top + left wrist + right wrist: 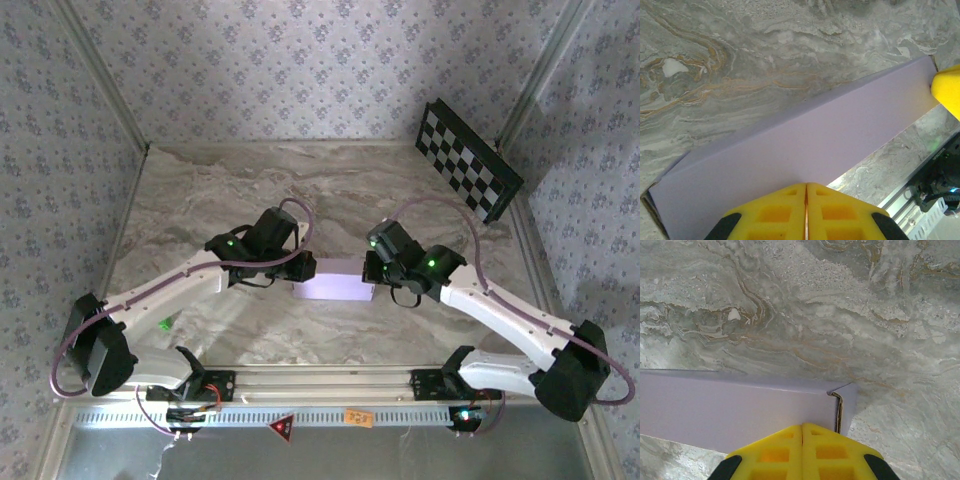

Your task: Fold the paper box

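Your left pincer (300, 268) is clenched, its yellow fingers (780, 212) pressed flat together with nothing between them. The paper box (335, 281) lies right under their tips, at its left end. Same story on the other side: your right pincer (372, 272) is clenched and empty, tips over the box's right end. So the box sits between the two pincers, in the middle of the marbled tabletop (250, 190), long side running left to right.

Now the box itself: folded up into a long, shallow shape, its pale lilac outside facing up, smooth and uncreased. On the right wrist camera, the right-hand corner gapes a little, with a thin brown card edge showing at the seam. On the left wrist camera, the left end shows a narrow dark gap too.
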